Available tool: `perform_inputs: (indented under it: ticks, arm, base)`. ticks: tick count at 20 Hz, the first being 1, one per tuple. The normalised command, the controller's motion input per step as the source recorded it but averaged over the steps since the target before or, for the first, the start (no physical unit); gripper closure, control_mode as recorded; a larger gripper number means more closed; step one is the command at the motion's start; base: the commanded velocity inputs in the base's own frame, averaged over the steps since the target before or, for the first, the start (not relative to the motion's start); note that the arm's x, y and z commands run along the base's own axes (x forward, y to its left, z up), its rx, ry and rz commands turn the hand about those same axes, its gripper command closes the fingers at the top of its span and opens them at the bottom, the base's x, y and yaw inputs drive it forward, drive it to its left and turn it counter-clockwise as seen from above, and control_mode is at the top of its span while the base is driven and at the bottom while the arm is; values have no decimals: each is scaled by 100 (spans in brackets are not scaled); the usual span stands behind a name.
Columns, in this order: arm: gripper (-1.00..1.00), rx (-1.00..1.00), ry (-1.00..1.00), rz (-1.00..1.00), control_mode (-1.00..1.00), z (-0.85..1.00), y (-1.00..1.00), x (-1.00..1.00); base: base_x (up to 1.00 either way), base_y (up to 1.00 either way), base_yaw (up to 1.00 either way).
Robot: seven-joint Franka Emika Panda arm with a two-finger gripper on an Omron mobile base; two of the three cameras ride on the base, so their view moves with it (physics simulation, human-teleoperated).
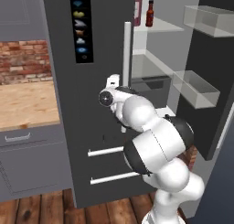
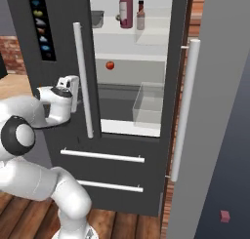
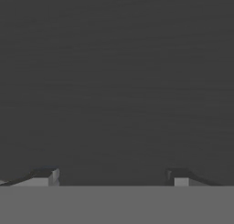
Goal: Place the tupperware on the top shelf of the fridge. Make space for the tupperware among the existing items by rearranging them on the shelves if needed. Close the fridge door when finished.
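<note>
The fridge (image 1: 64, 104) has its left door shut and its right fridge door (image 2: 215, 111) swung wide open. On the top shelf (image 2: 156, 34) stand the existing items: a tall pinkish-red bottle (image 2: 126, 9) and a small brown sauce bottle (image 2: 141, 16). Left of them on that shelf sits a grey open-topped box (image 2: 97, 18), by its look the tupperware. My gripper (image 2: 74, 89) is at mid height, right up against the shut left door beside its white handle (image 2: 83, 82). In the hand view the gripper (image 3: 112, 177) faces that dark door, open and holding nothing.
A small red fruit (image 2: 110, 65) lies on the second shelf. Clear bins (image 1: 196, 88) hang on the open door's inner face. Two drawers with white bars (image 2: 102, 156) sit below. A wooden counter (image 1: 27, 104) with a brick wall behind lies to the left.
</note>
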Motion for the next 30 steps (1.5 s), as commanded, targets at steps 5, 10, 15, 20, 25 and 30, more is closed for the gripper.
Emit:
perform_inputs:
  ticks: [5, 10, 15, 20, 25, 30]
  arm:
    - [-100, 0, 0, 38, -100, 30, 2, 78]
    - [-100, -3, -4, 37, -100, 18, 26, 54]
    - [-100, -19, -12, 23, -100, 17, 81, 10]
    - [-100, -21, -7, 10, -100, 73, 99, -1]
    - [-100, -15, -7, 3, -100, 90, 93, -47]
    - [-100, -2, -2, -3, -100, 77, 52, -100]
  base:
    - [0, 0, 0]
    - [0, 0, 0]
    - [0, 0, 0]
    - [0, 0, 0]
    - [0, 0, 0]
    - [0, 0, 0]
